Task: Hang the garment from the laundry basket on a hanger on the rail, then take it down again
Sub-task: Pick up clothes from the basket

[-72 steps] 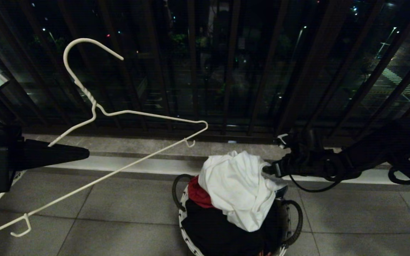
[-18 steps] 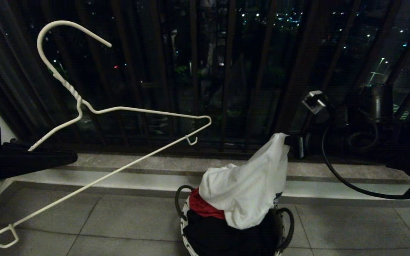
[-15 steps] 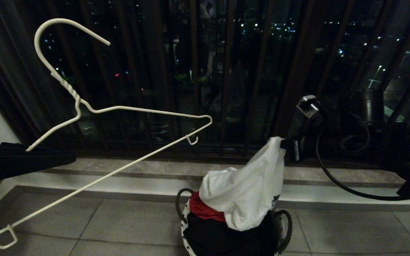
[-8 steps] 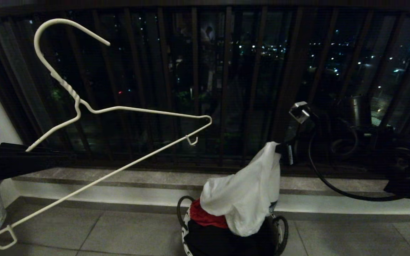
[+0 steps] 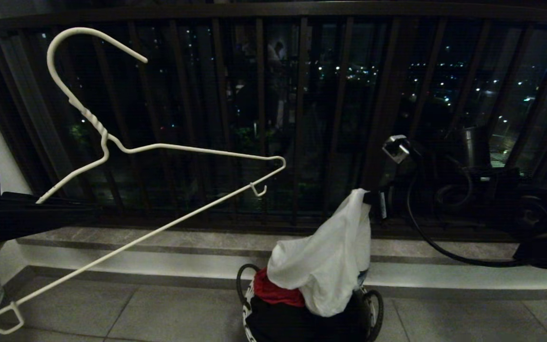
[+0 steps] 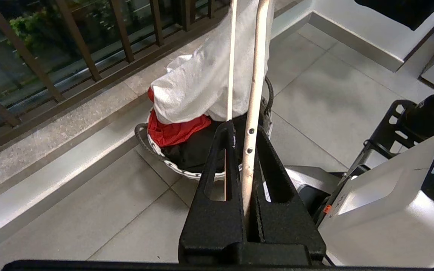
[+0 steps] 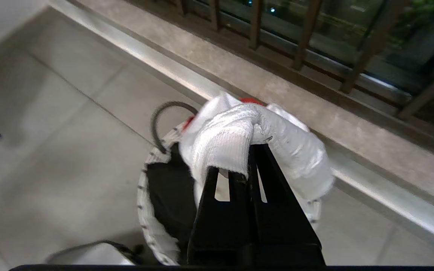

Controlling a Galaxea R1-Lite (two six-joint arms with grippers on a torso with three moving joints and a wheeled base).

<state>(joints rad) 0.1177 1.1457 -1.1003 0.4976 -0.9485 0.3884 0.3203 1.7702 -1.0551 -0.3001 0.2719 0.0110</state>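
White cloth garment (image 5: 325, 266), wire hanger (image 5: 159, 149).

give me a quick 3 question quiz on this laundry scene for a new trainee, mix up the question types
1. True or false: the left gripper is shut on the hanger.
2. Multiple choice: what does the right gripper hold? A) a red cloth B) the white garment C) a basket handle
3. Short answer: is the garment fully clear of the laundry basket, or does part of it still rest there?

Key
1. True: the black fingers are closed on one shoulder wire, with the hook held up in front of the balcony railing.
2. B: it pinches a bunched edge of the fabric.
3. Part still rests there: one end is lifted, the rest drapes over the red cloth and dark clothes in the basket.
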